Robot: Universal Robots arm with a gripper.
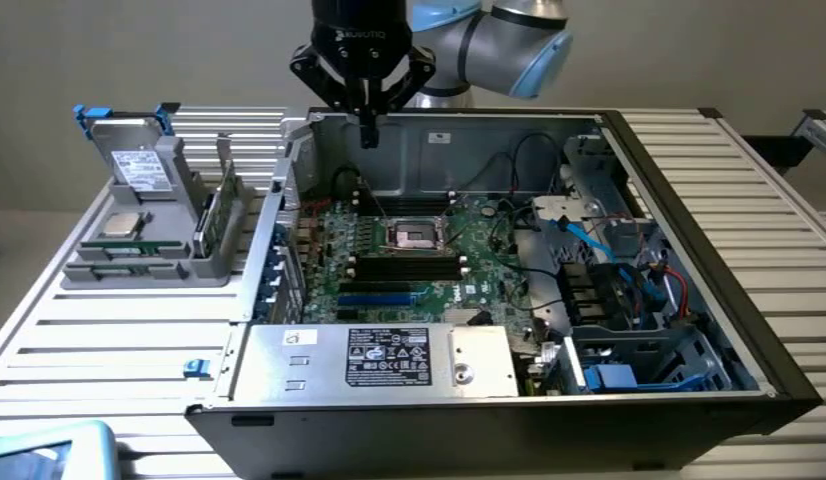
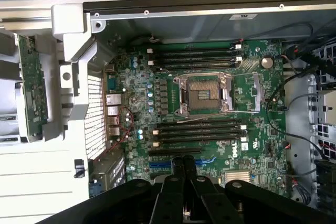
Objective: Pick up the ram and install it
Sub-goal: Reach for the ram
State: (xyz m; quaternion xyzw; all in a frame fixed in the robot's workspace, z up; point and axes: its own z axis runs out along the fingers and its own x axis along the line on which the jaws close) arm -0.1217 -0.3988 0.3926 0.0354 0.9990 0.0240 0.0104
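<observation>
One silver power supply sits nearest the exterior camera, at six o'clock in the open computer case. Past it lies the green motherboard, with its processor socket at the centre and black memory slots just beside that. At nine o'clock from the case, on the slatted desk, a grey holder keeps the ram standing on edge, well apart from my tool. That tool hangs farthest back, at twelve o'clock above the case's far wall, its fingers pressed together and pinching nothing; my wrist camera looks down on the motherboard.
</observation>
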